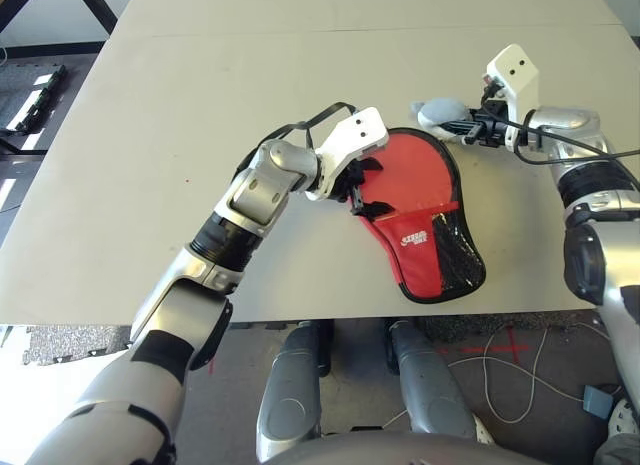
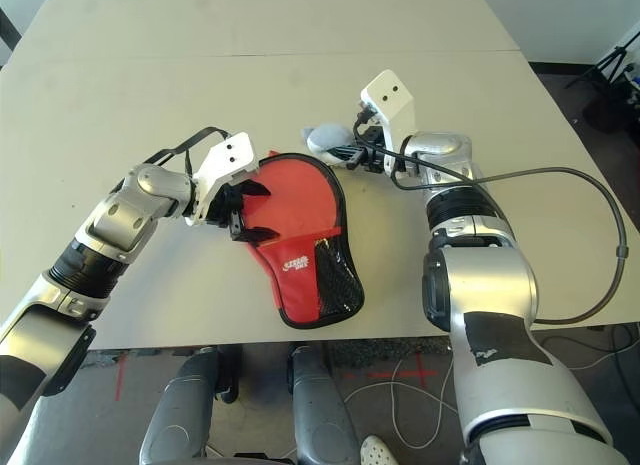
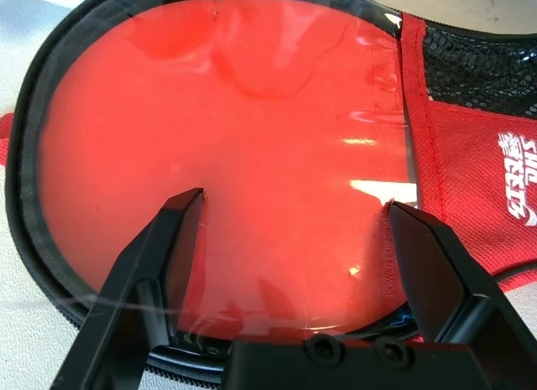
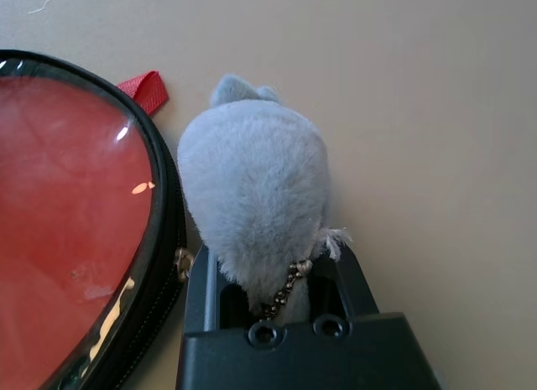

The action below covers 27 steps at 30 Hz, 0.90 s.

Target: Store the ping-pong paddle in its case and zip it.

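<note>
The case (image 1: 425, 247) lies flat near the table's front edge, with its round end away from me and its narrow end with the black mesh pocket (image 1: 458, 253) toward me. Its round part (image 3: 252, 138) is glossy red under a clear film inside black zipper trim. I cannot tell if that red is the ping-pong paddle's face, and no handle shows. My left gripper (image 1: 362, 190) is open, its fingers (image 3: 172, 239) resting on the round part's left side. My right gripper (image 1: 470, 125) is shut on the grey-blue plush lump (image 4: 252, 189), which hangs by a small chain (image 4: 285, 285) at the case's far rim.
The beige table (image 1: 200, 105) stretches wide to the left and far side. Its front edge runs just below the case's narrow end. A black cable (image 2: 600, 235) loops from my right arm over the table's right side. A small red loop (image 4: 144, 90) sticks out of the case's rim.
</note>
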Available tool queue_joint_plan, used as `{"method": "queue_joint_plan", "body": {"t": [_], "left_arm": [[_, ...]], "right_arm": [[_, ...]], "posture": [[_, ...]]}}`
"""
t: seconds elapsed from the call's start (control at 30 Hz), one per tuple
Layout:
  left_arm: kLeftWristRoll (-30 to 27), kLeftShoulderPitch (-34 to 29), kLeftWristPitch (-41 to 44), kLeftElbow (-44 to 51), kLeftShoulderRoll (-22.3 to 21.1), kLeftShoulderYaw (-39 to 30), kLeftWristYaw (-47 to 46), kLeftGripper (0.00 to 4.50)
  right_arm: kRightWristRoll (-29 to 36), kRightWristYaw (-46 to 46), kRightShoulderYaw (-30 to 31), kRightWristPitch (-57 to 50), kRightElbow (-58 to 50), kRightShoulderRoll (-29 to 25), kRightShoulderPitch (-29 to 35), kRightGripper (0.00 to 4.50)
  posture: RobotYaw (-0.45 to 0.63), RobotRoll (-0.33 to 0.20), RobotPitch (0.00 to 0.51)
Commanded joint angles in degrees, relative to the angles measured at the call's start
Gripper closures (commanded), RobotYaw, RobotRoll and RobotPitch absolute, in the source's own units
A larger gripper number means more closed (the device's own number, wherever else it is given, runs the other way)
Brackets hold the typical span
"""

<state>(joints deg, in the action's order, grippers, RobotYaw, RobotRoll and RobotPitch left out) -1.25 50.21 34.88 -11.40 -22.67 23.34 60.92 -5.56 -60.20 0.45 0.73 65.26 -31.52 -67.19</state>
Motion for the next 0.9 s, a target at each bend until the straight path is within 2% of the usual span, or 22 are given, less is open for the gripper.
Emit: {"method": "queue_joint_plan", "body": {"t": [0.03, 0.37, 0.53, 0.9], "left_arm": [[1.8, -3.2, 2.3, -3.5, -0.3, 4.4, 1.3, 0.0], [1.7, -3.5, 2.6, -3.0, -0.2, 4.3, 1.0, 0.0], [1.7, -3.6, 2.6, -3.0, -0.1, 4.4, 1.0, 0.0], [2.0, -3.6, 2.2, -3.4, 0.3, 4.2, 1.2, 0.0]], "right_arm": [[-0.2, -2.2, 1.0, -1.6, -1.4, -2.7, 2.1, 3.9], [0.9, -9.8, 2.7, -7.8, -7.0, -5.1, 5.1, 3.9], [3.7, -13.8, 1.8, -13.1, -11.7, -6.4, 6.9, 3.9], [12.3, -25.4, 3.3, -24.4, -31.9, -11.3, 18.7, 3.92]], "posture": [[-0.09, 0.0, 0.294], [-0.09, 0.0, 0.298], [-0.09, 0.0, 0.3], [-0.1, 0.0, 0.303]]}}
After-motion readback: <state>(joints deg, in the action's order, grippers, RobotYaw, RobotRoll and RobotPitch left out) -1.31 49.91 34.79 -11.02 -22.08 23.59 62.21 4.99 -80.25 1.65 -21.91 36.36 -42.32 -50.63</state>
